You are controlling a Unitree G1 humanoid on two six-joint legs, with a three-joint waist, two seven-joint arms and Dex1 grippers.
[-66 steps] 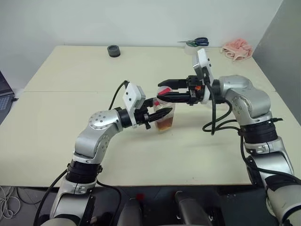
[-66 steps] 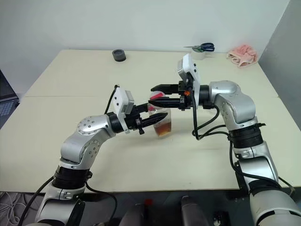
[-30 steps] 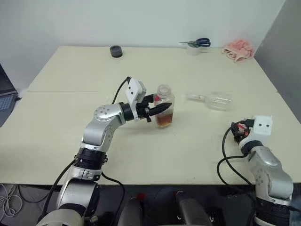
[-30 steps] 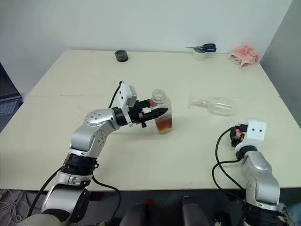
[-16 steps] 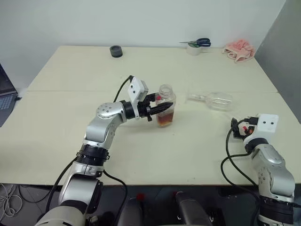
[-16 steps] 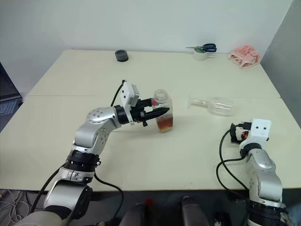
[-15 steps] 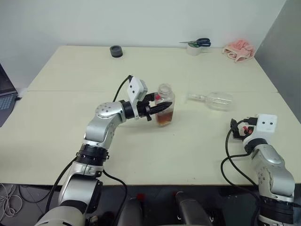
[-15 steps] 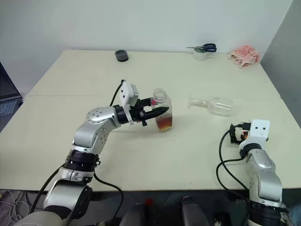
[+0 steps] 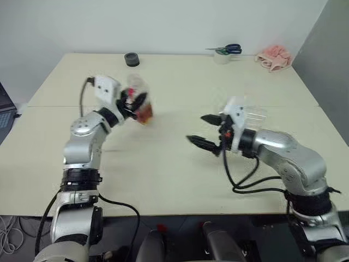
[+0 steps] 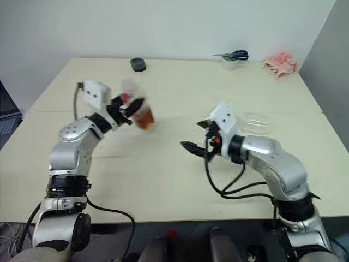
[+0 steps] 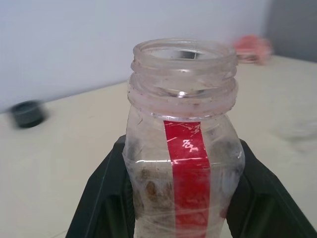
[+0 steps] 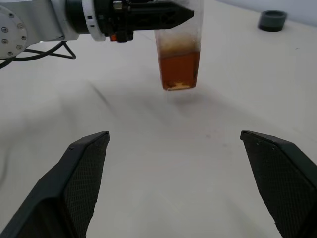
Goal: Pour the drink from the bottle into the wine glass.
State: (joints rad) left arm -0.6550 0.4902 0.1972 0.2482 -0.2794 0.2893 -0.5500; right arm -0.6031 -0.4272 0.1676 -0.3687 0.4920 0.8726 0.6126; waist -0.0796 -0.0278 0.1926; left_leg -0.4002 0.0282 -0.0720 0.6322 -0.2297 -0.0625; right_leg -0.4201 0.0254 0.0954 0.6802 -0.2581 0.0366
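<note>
1. Behind everything a plain white wall is standing, and a big pale cream table (image 9: 180,164) is stretching out in front of it.
2. The left gripper (image 9: 136,103) is pinching the bottle (image 9: 140,105) and holding it up off the table.
3. The bottle is looking small and see-through, with flat squarish sides.
4. A red strip (image 11: 190,173) is running down its side, between the two black fingers (image 11: 101,198).
5. Its top is open, and the round ridged neck (image 11: 183,64) is showing with no cap on it.
6. The drink (image 12: 179,71) is sitting in the bottom part of the bottle, reddish-brown and clear like tea.
7. The right gripper (image 9: 204,131) is hanging over the table with its fingers spread wide and nothing between them.
8. It is pointing toward the bottle, which is well apart from it.
9. The wine glass (image 10: 253,123) is lying on its side on the table, just behind the right gripper's wrist.
10. The glass is clear, so it is hard to see against the table.
11. Far past both grippers, at the back edge of the table, a small dark round thing (image 9: 131,58), blue-handled scissors (image 9: 226,49) and a pink cloth (image 9: 274,56) are lying.
</note>
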